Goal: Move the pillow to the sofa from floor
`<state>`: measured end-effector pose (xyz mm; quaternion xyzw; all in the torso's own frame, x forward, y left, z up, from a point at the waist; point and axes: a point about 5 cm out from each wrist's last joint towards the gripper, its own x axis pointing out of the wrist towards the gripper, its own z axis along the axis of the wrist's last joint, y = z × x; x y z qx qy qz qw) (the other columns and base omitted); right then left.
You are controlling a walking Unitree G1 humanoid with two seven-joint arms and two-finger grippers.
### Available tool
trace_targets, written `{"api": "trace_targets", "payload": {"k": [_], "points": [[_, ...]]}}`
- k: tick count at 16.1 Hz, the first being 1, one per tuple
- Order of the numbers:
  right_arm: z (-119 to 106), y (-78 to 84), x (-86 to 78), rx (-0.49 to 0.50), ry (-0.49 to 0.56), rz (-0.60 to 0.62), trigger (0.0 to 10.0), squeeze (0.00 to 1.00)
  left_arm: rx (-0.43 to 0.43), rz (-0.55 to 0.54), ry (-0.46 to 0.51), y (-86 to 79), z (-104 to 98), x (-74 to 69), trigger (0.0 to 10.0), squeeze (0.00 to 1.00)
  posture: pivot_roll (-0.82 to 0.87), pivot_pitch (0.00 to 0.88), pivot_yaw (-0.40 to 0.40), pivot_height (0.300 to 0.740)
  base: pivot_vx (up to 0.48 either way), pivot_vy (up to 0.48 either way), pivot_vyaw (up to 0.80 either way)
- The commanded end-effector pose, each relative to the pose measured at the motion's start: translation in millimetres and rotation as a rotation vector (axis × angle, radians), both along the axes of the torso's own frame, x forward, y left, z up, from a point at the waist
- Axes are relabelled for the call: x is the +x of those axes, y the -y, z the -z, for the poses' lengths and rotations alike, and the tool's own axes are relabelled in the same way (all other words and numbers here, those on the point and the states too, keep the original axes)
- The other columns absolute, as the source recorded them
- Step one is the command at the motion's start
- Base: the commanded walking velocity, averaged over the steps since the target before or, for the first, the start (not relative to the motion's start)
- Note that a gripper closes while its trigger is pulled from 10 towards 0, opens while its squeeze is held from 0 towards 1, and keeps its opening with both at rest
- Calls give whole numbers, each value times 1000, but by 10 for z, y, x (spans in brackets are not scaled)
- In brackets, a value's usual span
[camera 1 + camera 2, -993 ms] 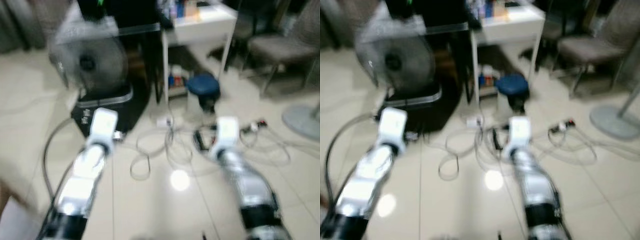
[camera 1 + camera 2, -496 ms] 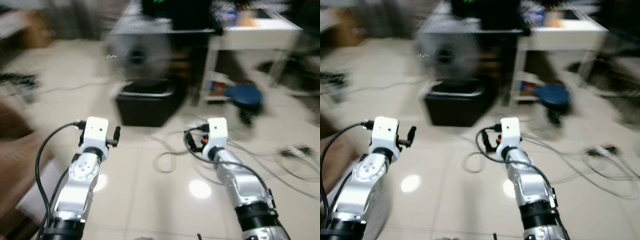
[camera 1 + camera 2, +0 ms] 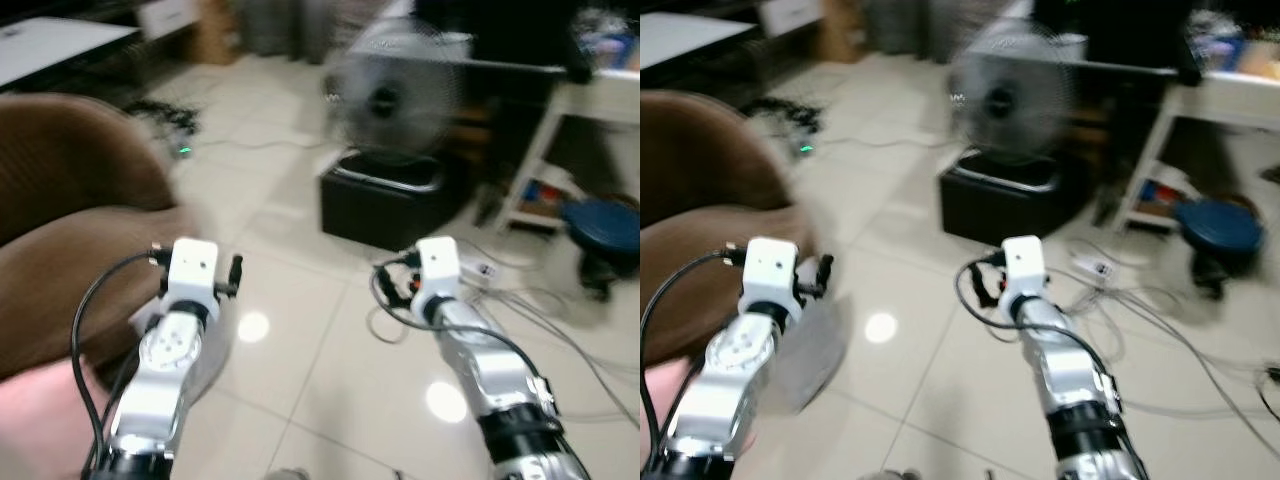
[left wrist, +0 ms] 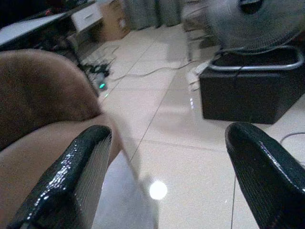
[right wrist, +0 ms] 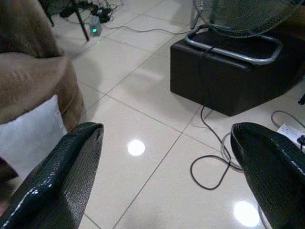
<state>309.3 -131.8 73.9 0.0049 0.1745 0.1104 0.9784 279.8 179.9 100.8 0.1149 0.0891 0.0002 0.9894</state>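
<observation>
A white-grey pillow (image 5: 29, 137) stands on the tiled floor, leaning against the front of a brown sofa (image 3: 70, 225) at my left. In the right eye view it is a grey blur (image 3: 808, 350) just past my left forearm. Both arms are held out forward above the floor, apart from the pillow. My left gripper (image 4: 169, 136) is open, its black fingers wide apart, with the pillow's edge (image 4: 121, 195) low between them. The right gripper (image 5: 169, 133) is open too and holds nothing.
A standing fan (image 3: 395, 90) rests on a black box (image 3: 385, 205) ahead. Loose cables (image 3: 540, 312) and a power strip lie on the floor to the right, near a blue stool (image 3: 605, 222) and a white table (image 3: 600, 100). A pinkish blur (image 3: 40, 420) is at lower left.
The camera has swung left: the fan, box and table slid to the right, and the sofa and pillow came into view. Both arms keep the same pose.
</observation>
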Motion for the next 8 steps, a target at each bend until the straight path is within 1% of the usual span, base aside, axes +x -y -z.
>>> {"api": "trace_targets", "payload": {"k": [1,3,4,6,8], "points": [[-47,-45,17,1,21,-12,10000,0,26,-7,19,-34,-48,12,10000,0,41,0,23,740,0,0,800],[-23,-57,13,-2,15,-21,10000,0,31,-5,21,-38,-59,13,10000,0,47,0,20,740,0,0,800],[-18,-72,14,20,13,-24,10000,0,31,-7,23,-44,-66,20,10000,0,49,0,19,740,0,0,0],[-19,-78,21,14,13,-28,10000,0,33,-5,24,-46,-72,25,10000,0,50,0,19,740,0,263,0],[-19,-83,27,3,21,-32,10000,0,36,4,24,-40,-79,36,10000,0,48,0,24,740,0,362,0]]}}
